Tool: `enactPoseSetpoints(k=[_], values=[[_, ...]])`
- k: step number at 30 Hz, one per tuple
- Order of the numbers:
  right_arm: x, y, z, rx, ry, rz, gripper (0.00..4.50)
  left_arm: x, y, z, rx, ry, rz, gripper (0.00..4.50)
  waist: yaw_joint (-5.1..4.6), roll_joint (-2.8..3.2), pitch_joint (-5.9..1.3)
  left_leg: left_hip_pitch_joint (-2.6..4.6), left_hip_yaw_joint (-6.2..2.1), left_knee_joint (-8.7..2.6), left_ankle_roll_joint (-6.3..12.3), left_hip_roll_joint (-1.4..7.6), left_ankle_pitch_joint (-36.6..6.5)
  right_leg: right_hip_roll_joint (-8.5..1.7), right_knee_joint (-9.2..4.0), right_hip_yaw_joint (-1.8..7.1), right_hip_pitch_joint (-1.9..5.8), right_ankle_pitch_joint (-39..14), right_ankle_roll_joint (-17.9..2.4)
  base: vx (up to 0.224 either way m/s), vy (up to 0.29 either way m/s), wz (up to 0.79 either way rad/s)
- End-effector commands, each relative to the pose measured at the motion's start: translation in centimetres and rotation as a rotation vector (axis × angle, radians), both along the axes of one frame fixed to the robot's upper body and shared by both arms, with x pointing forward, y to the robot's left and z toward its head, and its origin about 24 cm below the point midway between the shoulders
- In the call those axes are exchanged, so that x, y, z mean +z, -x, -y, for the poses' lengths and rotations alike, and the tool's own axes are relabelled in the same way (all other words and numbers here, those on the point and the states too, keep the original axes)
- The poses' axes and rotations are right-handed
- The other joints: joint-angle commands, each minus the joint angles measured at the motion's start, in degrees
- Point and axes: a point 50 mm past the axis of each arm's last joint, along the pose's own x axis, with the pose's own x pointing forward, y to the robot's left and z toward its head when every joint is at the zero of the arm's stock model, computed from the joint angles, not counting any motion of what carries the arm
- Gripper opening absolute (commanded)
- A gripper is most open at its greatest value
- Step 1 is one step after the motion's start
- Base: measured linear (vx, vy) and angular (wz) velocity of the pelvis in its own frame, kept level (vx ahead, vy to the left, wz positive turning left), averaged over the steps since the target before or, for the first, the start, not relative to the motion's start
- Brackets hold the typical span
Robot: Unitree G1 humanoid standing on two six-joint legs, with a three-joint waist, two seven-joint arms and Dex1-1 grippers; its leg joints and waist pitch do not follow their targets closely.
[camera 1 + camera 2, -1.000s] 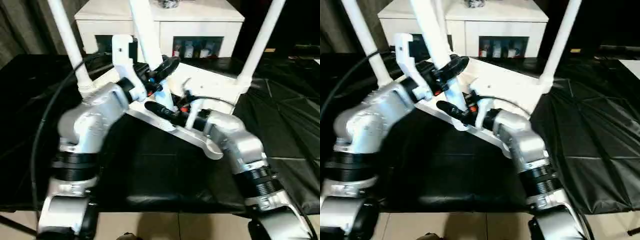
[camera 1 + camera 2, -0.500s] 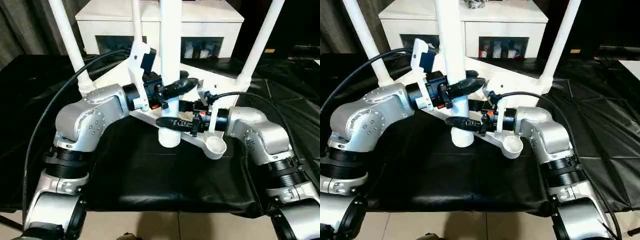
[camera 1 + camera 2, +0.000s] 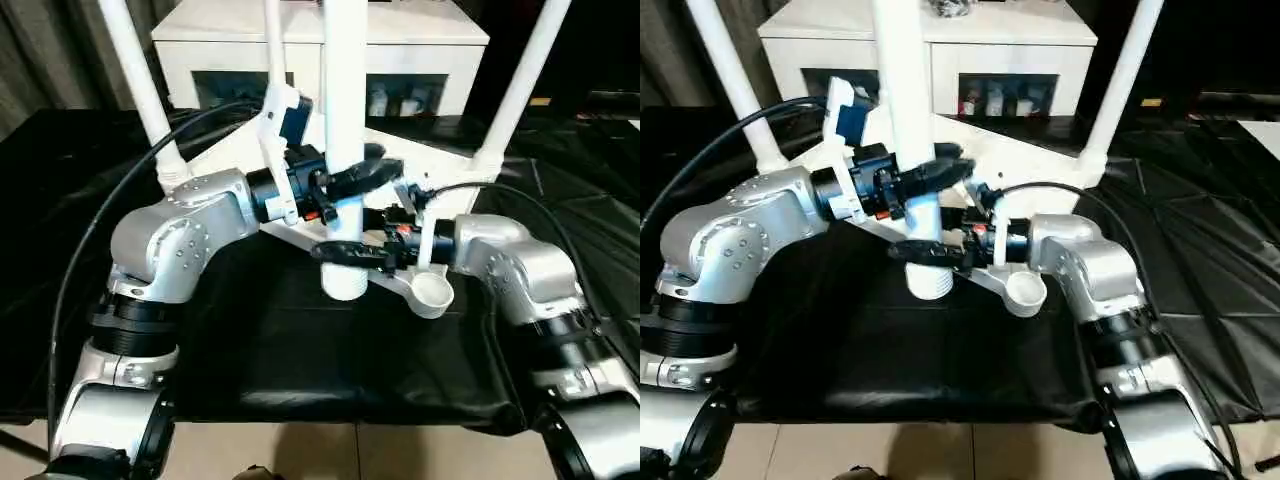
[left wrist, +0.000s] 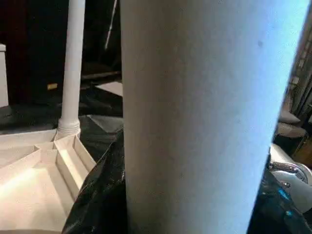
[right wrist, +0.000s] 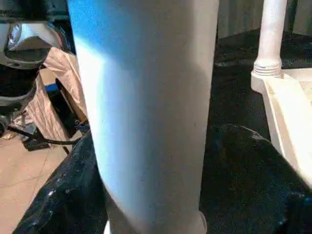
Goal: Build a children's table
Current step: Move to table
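The children's table lies upside down on a black cloth, its white top (image 3: 445, 170) showing ribs. Three legs stand screwed in: left (image 3: 140, 90), back (image 3: 274, 50) and right (image 3: 520, 90). The near corner socket (image 3: 432, 292) is empty. A fourth white leg (image 3: 343, 120) stands upright just left of that socket, threaded end (image 3: 343, 284) down, hanging over the cloth. My left gripper (image 3: 350, 183) is shut on the leg at mid height. Lower down, my right gripper (image 3: 350, 252) stands around the leg, and one finger (image 5: 253, 165) shows a gap from it.
A white cabinet (image 3: 420, 30) with glass doors stands behind the table. The black cloth (image 3: 330, 350) covers the work surface, with tan floor (image 3: 330, 455) in front of its near edge. My left arm's black cable (image 3: 70, 270) loops to the left.
The fourth leg has gone from tilted to upright and shifted right, toward the empty socket. My right forearm swung up level, and its gripper now stands around the leg's lower part.
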Motion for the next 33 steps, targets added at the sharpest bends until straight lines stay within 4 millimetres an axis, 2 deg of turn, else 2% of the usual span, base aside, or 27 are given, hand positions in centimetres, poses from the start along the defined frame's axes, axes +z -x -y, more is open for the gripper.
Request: enactPoseSetpoints(k=[1,2,5,7,9,12,13,15,16,17,21,22,25,26,30,33], values=[[1.1,-0.3,0.0,-0.003,-0.034,0.018,3.07,1.0,0.4,0.6,-0.048,-0.001,0.035,1.86,0.18,-0.30,-4.45,1.92,-1.60,-4.81,1.68,4.31,-7.8,-3.22,-2.68,1.65,2.66,-2.5,-16.4,0.000,0.000,0.00],[1.1,-0.3,0.0,0.002,-0.039,0.017,2.83,1.0,0.4,0.5,-0.038,-0.005,0.038,1.86,0.21,-0.33,-4.44,1.90,-1.62,-4.85,1.61,4.32,-7.7,-3.19,-2.66,1.62,2.67,-2.4,-16.3,0.000,0.000,0.00],[1.2,-0.3,0.0,0.004,-0.043,0.017,2.71,1.0,0.2,0.5,-0.022,-0.008,0.042,1.86,0.29,-0.19,-4.48,2.00,-1.62,-4.85,1.39,4.33,-7.6,-3.12,-2.61,1.60,2.59,-2.1,-16.2,0.000,0.000,0.00],[1.2,-0.3,0.0,0.007,-0.046,0.015,2.43,1.0,-0.1,0.2,-0.001,-0.008,0.024,2.56,0.26,-0.19,-4.49,1.98,-1.60,-4.85,1.28,4.29,-7.4,-3.09,-2.56,1.59,2.59,-1.3,-16.3,0.000,0.000,0.00],[1.1,-0.2,0.0,0.007,-0.047,0.015,2.35,1.3,-0.3,0.0,0.003,0.007,0.005,2.58,0.24,-0.09,-4.52,1.97,-1.57,-4.80,1.25,4.18,-7.2,-3.08,-2.53,1.59,2.61,-1.1,-16.3,0.000,0.000,0.00],[1.0,-0.2,-0.1,0.005,-0.048,0.015,2.02,1.7,-0.5,-0.3,0.013,0.014,0.018,2.97,0.25,-0.19,-4.45,1.90,-1.63,-4.86,1.15,4.23,-7.9,-3.19,-2.64,1.60,2.73,-1.8,-16.4,0.000,0.000,0.00],[0.9,-0.1,-0.1,0.003,-0.048,0.015,2.02,2.2,-0.8,-0.5,0.026,0.025,0.036,2.97,0.18,0.05,-4.46,1.93,-1.63,-4.84,1.03,4.20,-8.0,-3.15,-2.68,1.59,2.67,-1.8,-16.4,0.000,0.000,0.00],[0.9,-0.1,-0.1,0.002,-0.047,0.015,1.95,2.6,-1.1,-0.7,0.048,0.028,0.057,3.09,0.16,-0.01,-4.50,1.94,-1.64,-4.82,1.07,4.14,-8.0,-3.08,-2.68,1.59,2.70,-1.6,-16.3,0.000,0.000,0.00],[0.9,-0.1,-0.1,0.001,-0.046,0.016,1.90,2.9,-1.5,-0.8,0.074,0.032,0.067,3.34,0.18,-0.05,-4.52,1.94,-1.66,-4.81,1.07,4.16,-8.1,-3.14,-2.66,1.58,2.77,-1.5,-16.3,0.000,0.000,0.00],[0.9,-0.1,0.0,0.000,-0.047,0.017,1.89,3.0,-1.6,-0.9,0.086,0.025,0.072,3.41,0.22,0.15,-4.52,1.93,-1.71,-4.80,1.02,4.18,-8.0,-3.18,-2.61,1.57,2.77,-1.3,-16.4,0.000,0.000,0.00],[0.9,-0.2,0.0,-0.003,-0.045,0.020,1.88,3.0,-1.8,-0.9,0.077,0.030,0.048,3.42,0.22,0.20,-4.55,2.00,-1.67,-4.80,1.11,4.21,-7.8,-3.12,-2.54,1.51,2.71,-0.3,-16.7,0.000,0.000,0.00],[0.9,-0.2,0.0,-0.003,-0.044,0.020,1.88,2.9,-1.8,-0.8,0.072,0.033,0.043,3.21,0.25,0.16,-4.57,2.01,-1.65,-4.79,1.08,4.23,-7.9,-3.15,-2.53,1.52,2.73,-0.3,-16.9,0.000,0.000,0.00],[0.8,-0.1,0.0,0.001,-0.038,0.024,1.88,2.7,-1.5,-0.7,0.042,0.041,0.021,3.02,0.23,0.20,-4.54,1.95,-1.67,-4.83,0.86,4.22,-8.2,-3.13,-2.52,1.50,2.75,-0.5,-17.0,0.000,0.000,0.00],[0.8,-0.1,0.0,0.002,-0.036,0.025,1.88,2.7,-1.5,-0.7,0.040,0.040,0.022,2.77,0.26,0.20,-4.56,2.01,-1.65,-4.81,0.84,4.20,-8.4,-3.12,-2.51,1.50,2.74,-0.5,-17.1,0.000,0.000,0.00],[0.8,-0.1,0.1,0.003,-0.032,0.028,1.88,2.8,-1.5,-0.7,0.035,0.044,0.023,2.56,0.21,0.25,-4.51,2.02,-1.69,-4.90,0.68,4.27,-8.8,-3.11,-2.56,1.52,2.70,-0.7,-17.0,0.000,0.000,0.00],[0.9,-0.1,0.2,-0.006,-0.004,0.060,1.88,3.0,-1.3,-0.8,0.010,0.049,0.043,2.20,0.22,0.16,-4.56,2.02,-1.64,-4.84,0.65,4.25,-8.3,-3.17,-2.54,1.53,2.74,-0.3,-17.0,0.000,0.000,0.00]])
